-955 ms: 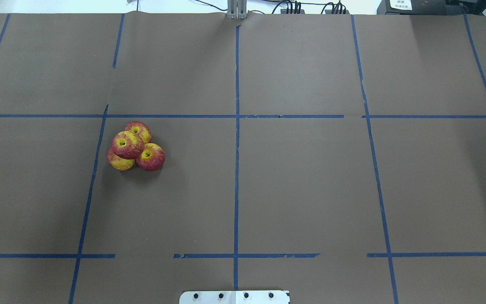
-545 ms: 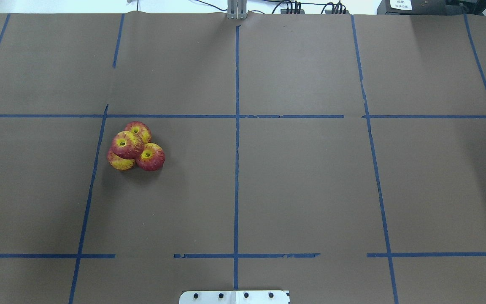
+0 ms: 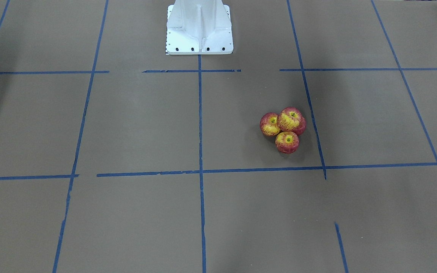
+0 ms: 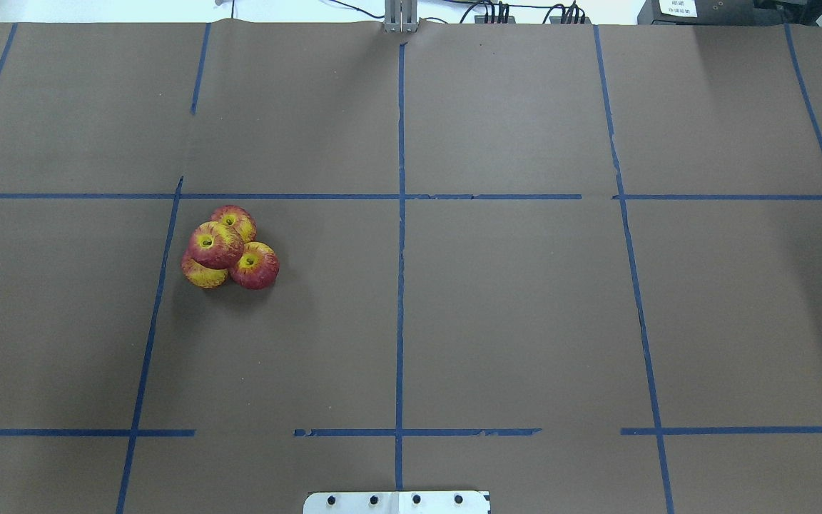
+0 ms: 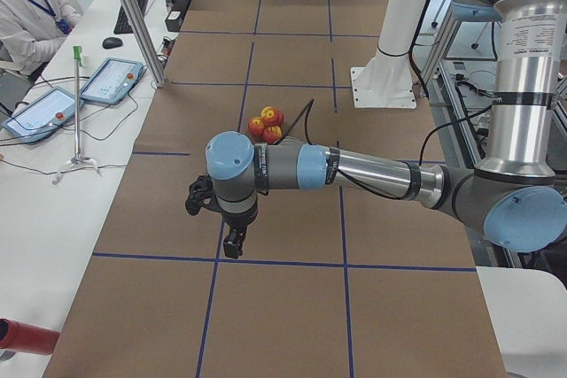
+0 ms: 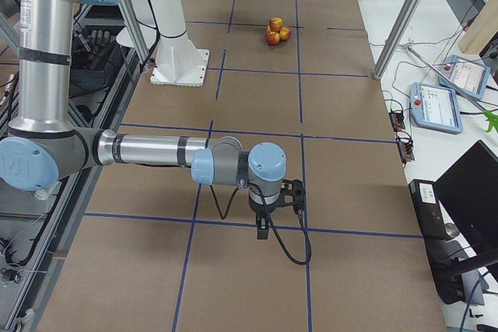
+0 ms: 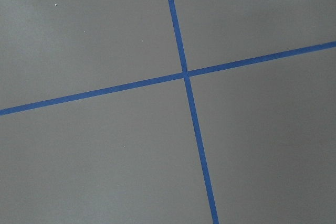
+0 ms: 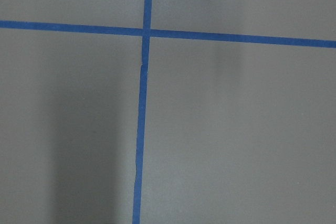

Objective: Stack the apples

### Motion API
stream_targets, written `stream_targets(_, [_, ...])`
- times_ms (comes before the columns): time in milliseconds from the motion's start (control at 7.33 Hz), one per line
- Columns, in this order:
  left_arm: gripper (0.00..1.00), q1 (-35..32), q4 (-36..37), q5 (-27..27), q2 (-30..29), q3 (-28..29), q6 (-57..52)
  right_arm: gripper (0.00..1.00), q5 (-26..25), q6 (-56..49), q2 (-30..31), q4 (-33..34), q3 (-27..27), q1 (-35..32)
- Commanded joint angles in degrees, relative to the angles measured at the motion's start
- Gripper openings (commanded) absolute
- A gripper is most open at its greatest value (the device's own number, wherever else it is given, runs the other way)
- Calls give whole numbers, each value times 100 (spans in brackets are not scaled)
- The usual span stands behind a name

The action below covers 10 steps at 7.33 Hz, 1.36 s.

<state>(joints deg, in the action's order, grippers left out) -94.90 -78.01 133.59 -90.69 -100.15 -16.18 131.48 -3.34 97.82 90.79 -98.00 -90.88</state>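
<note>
Broad table covered in flat brown paper (image 4: 525,321), gridded with blue tape lines (image 4: 399,285), long white side desk (image 5: 44,219) bearing two grey-cased tablets (image 5: 111,80), slanted aluminium post (image 5: 134,15), black monitor (image 6: 467,184), seated operator in white (image 5: 27,28)

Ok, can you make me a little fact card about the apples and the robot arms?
apples: four, red and yellow
pile: top apple rests on the other three, which huddle together on the table
place: robot's left side of the table
left gripper: far from the pile, no apple in it
right gripper: far from the pile, no apple in it
open or shut: cannot tell
stack: looks built
</note>
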Motion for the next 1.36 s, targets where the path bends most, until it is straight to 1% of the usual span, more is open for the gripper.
stream_targets(0, [100,-2,-4,0,-37,13,0,100,0,0,0,0,0,0])
stream_targets(1227, [100,16,5,-9,-133,13,-8,100,0,0,0,0,0,0])
